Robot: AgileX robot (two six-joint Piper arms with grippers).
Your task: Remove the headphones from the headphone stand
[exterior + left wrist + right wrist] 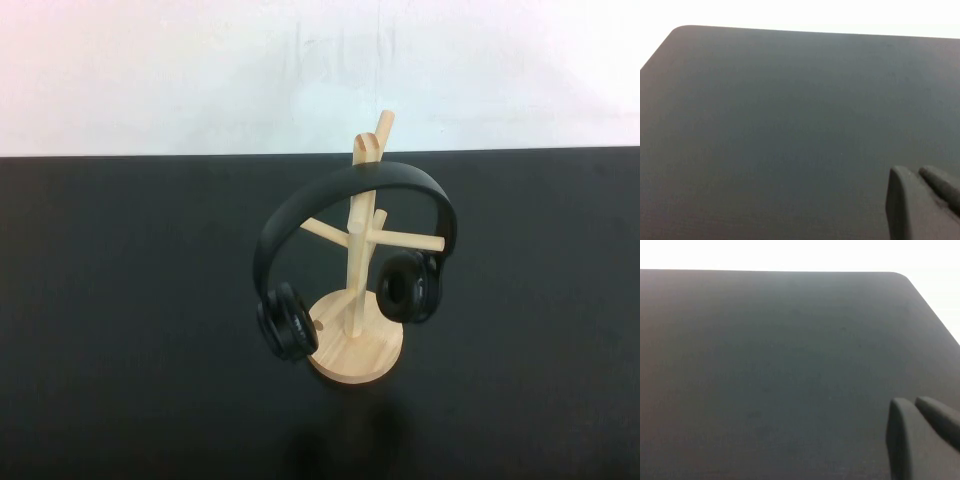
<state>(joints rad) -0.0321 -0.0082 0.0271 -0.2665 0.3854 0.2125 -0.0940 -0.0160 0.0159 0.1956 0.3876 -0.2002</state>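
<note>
Headphones: black, over-ear, wide smooth arched headband, two round padded ear cups. Matte finish; the cup padding shows a faint sheen. They hang on the headphone stand near the middle of the black counter, a little toward its far edge.

Stand: light natural wood, round disc base, slim upright post, short angled peg arms. The headband rests over an upper peg close to the top of the post, whose tip pokes up above the band. One lower peg reaches out toward the right cup, another toward the left under the arch.

Cups: the left one hangs low, just in front of the disc base at its left rim; the right one hangs higher, beside the post on the right, above the base edge. Band tilted, left side lower.

Left claw: seen only in the left wrist view, above bare counter near a rounded corner. Two dark fingers lie close side by side; together.

Right claw: the same in the right wrist view, over bare counter near the opposite rounded corner, fingers together. Neither claw appears in the high view; both are well apart from the stand.
</note>
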